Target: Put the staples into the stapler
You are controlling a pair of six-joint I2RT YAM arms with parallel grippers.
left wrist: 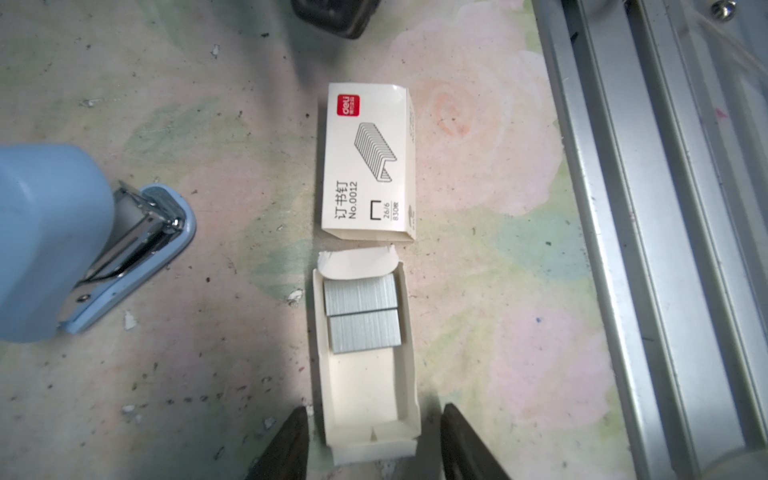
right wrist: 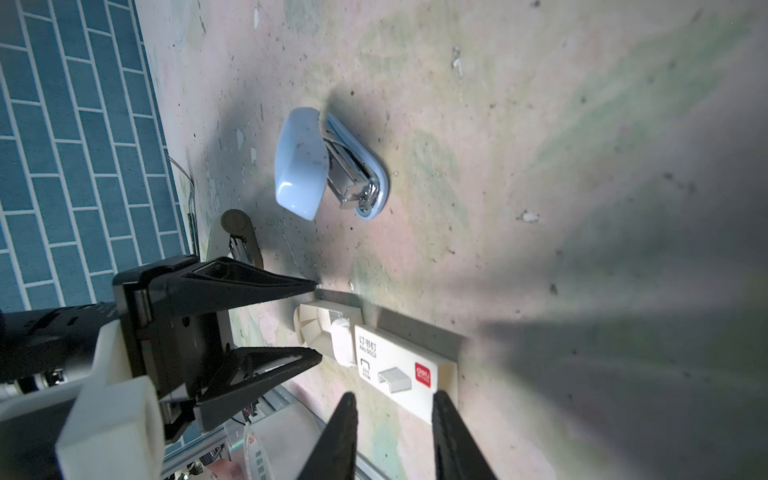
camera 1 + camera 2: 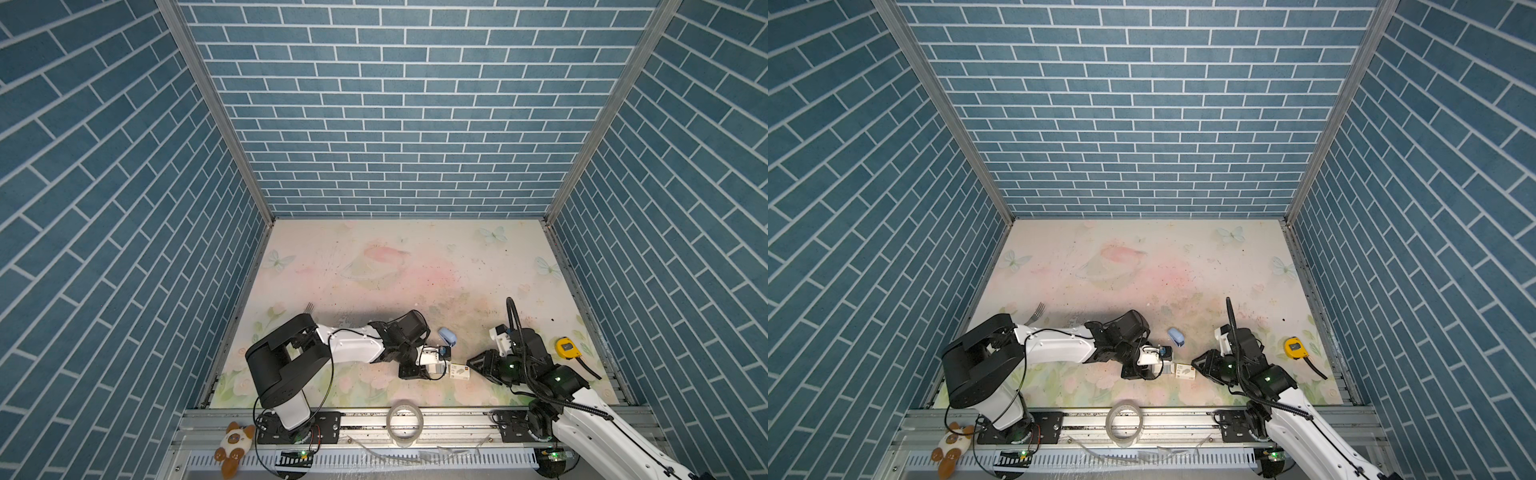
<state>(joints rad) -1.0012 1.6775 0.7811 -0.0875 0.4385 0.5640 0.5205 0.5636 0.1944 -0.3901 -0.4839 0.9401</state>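
Note:
The staples' white printed box sleeve [image 1: 370,162] lies flat on the table, pulled off its plain white inner tray [image 1: 365,390]. The tray lies end to end with it and holds two silver staple strips [image 1: 361,311]. My left gripper [image 1: 374,409] is open, its fingers standing either side of the tray's near end with a gap on both sides. My right gripper [image 2: 392,399] is open at the sleeve's [image 2: 399,370] far end, one fingertip by its corner. The light blue stapler [image 2: 324,166] lies just beyond, its top lifted. In both top views the sleeve [image 3: 459,371] [image 3: 1185,371] sits between the two grippers.
A yellow tape measure [image 3: 567,348] lies to the right of the right arm. A clear tape roll [image 3: 405,419] stands on the front aluminium rail [image 1: 648,208]. A fork [image 3: 1037,312] lies behind the left arm and a plush toy [image 3: 235,442] at the front left.

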